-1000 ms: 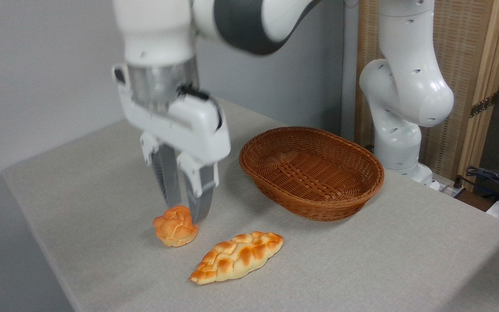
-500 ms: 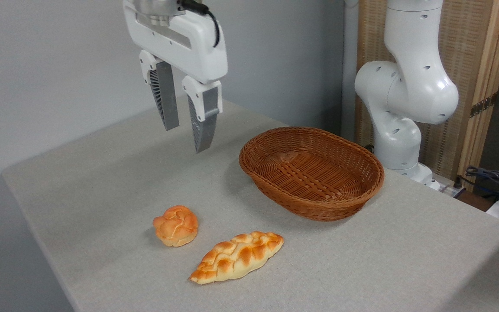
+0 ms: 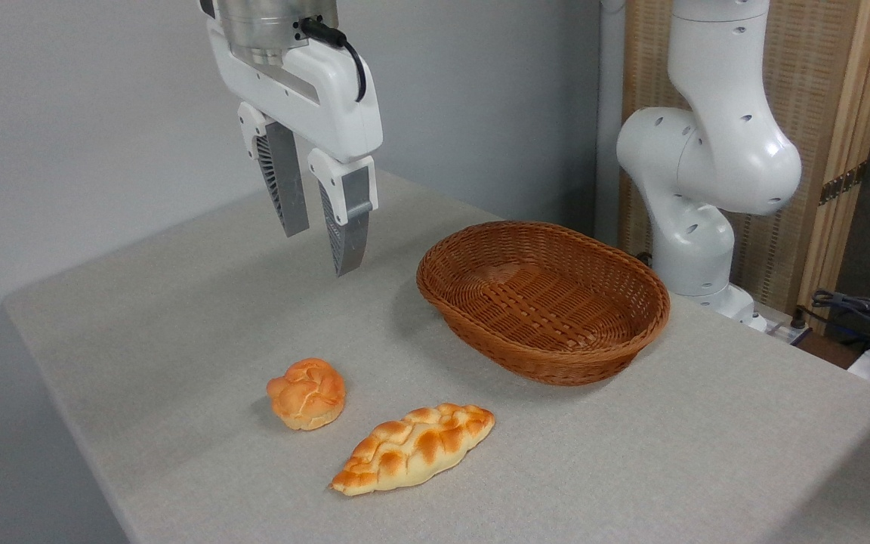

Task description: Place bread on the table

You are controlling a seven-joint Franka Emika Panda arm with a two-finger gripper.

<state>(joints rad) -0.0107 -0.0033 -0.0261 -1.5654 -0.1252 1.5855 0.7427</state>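
Observation:
The braided bread (image 3: 414,447), golden with toasted orange patches, lies flat on the grey-beige table (image 3: 178,302) near its front edge. To its left sits a small round knotted bun (image 3: 306,393). My gripper (image 3: 320,251) hangs high above the table, up and behind the bun, open with nothing between its ribbed fingers (image 3: 284,193). It touches neither bun nor bread.
A brown oval wicker basket (image 3: 544,298) stands to the right of the gripper, nothing inside it. The arm's white base (image 3: 699,189) rises behind the basket. Cables (image 3: 865,313) lie off the table at far right.
The gripper rose from just over the bun to high above the table, then dipped slightly and shifted a little left. Bun and bread stayed put.

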